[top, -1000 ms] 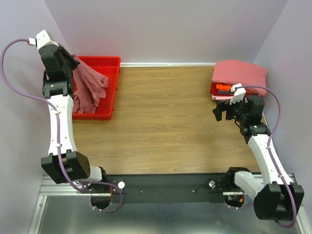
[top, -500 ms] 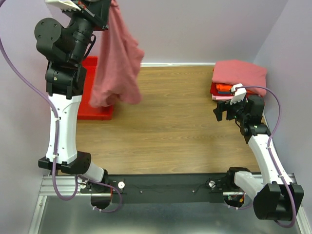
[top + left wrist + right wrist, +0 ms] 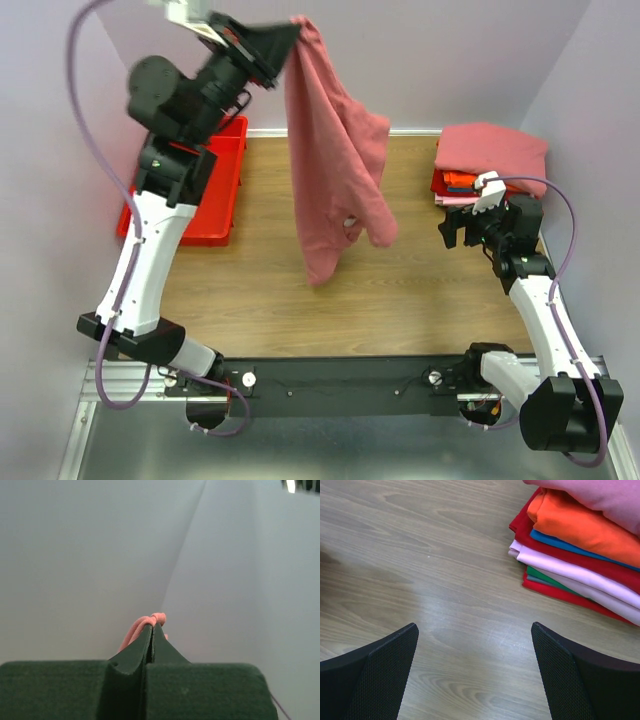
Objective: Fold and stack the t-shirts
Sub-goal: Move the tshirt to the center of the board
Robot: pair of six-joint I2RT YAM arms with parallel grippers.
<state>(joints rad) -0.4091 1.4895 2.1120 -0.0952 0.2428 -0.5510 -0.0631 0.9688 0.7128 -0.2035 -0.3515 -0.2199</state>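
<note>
Salmon-pink t-shirt [image 3: 335,170] hangs bunched from left end effector [image 3: 293,32], clenched on one edge, top of frame. Judged best: lower onto bare tabletop [image 3: 420,300], spreading flat before folding. Right end effector [image 3: 455,232] released, beside folded stack [image 3: 492,150].

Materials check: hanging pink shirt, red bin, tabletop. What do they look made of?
Salmon-pink t-shirt: soft matte cloth, likely cotton knit; it hangs limp in loose folds.
Red bin: probably moulded plastic; uniform colour, rigid straight rim.
Tabletop: wood-grain, laminate or veneer, cannot tell which; streaked grain with soft glare.
</note>
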